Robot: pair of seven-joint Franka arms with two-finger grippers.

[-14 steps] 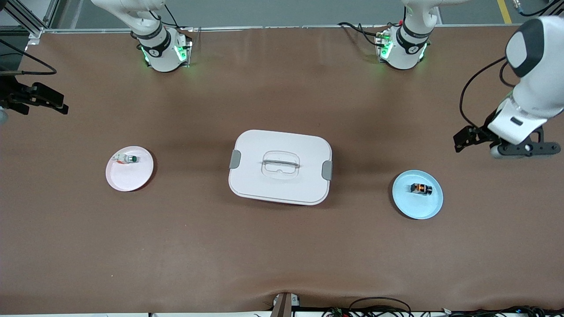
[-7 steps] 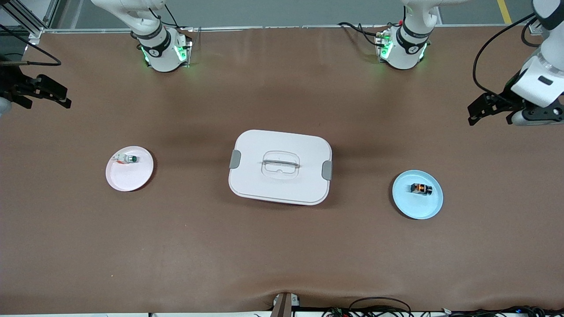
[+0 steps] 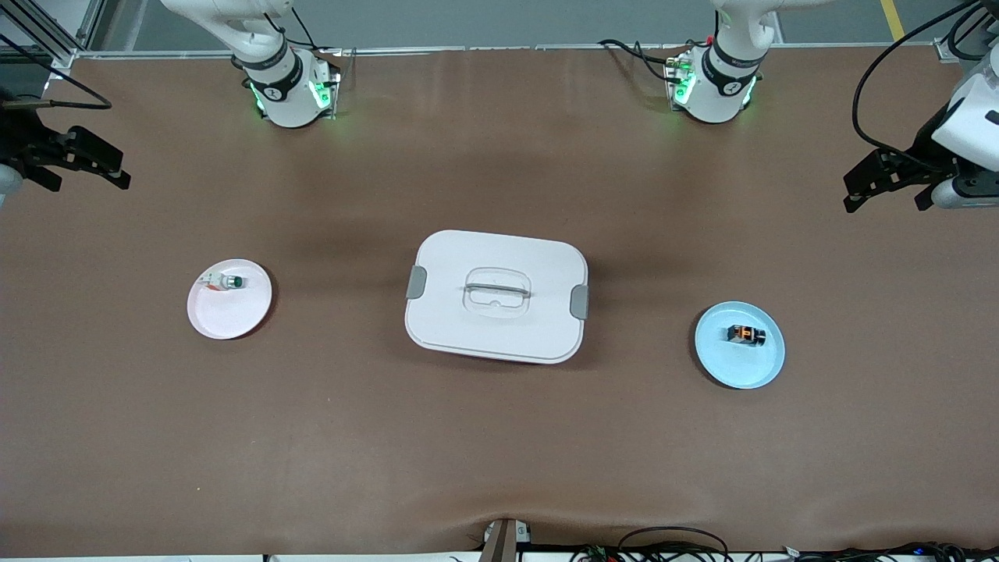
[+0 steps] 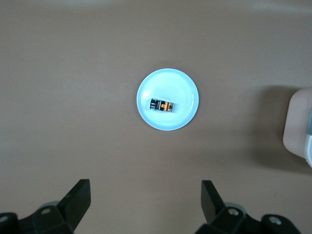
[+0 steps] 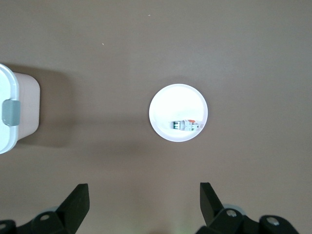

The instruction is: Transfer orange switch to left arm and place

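The orange switch (image 3: 745, 335) lies on a small blue plate (image 3: 740, 367) toward the left arm's end of the table. The left wrist view shows the switch (image 4: 163, 105) lying on its plate (image 4: 168, 82). My left gripper (image 3: 858, 190) is open and empty, high over bare table at that end, apart from the plate; it is also open in its wrist view (image 4: 145, 195). My right gripper (image 3: 119, 172) is open and empty over the table's other end, and it shows open in the right wrist view (image 5: 144, 197). The white box (image 3: 496, 295) sits at the middle of the table.
A pale pink plate (image 3: 228, 318) toward the right arm's end holds a small white switch with a green cap (image 3: 228, 282), and the right wrist view shows this switch (image 5: 185, 125). The box's edge shows in both wrist views (image 4: 297, 127) (image 5: 17, 114).
My left gripper has drawn away from the blue plate, toward the robots' bases and the table's end. My right gripper has shifted slightly. The switches, plates and box have not moved.
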